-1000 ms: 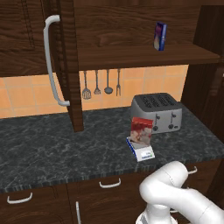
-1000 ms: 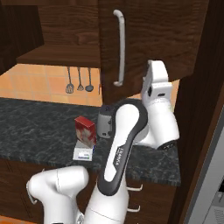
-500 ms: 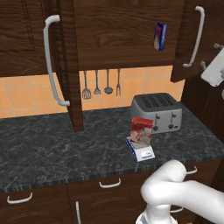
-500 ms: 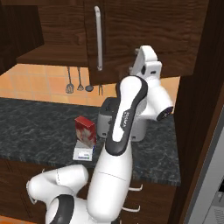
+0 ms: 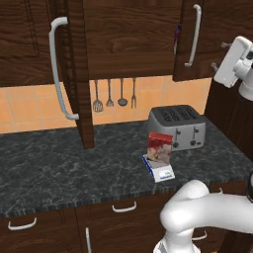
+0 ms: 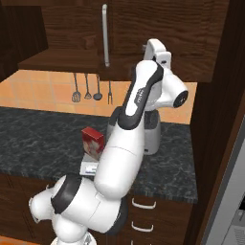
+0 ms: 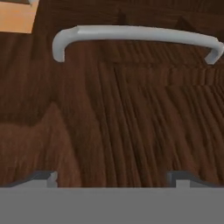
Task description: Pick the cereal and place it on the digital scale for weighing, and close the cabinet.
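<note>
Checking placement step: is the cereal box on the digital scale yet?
Yes, the cereal stands upright on the digital scale, in front of the toaster.

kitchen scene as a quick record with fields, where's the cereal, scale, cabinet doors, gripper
cereal: red box standing upright on the digital scale
scale place: dark counter, in front of the grey toaster
left cabinet door: swung wide open, edge-on
right cabinet door: nearly shut
gripper: fingers apart, holding nothing, facing the right door's wood to the right of its handle
utensils: hanging under the cabinet
</note>
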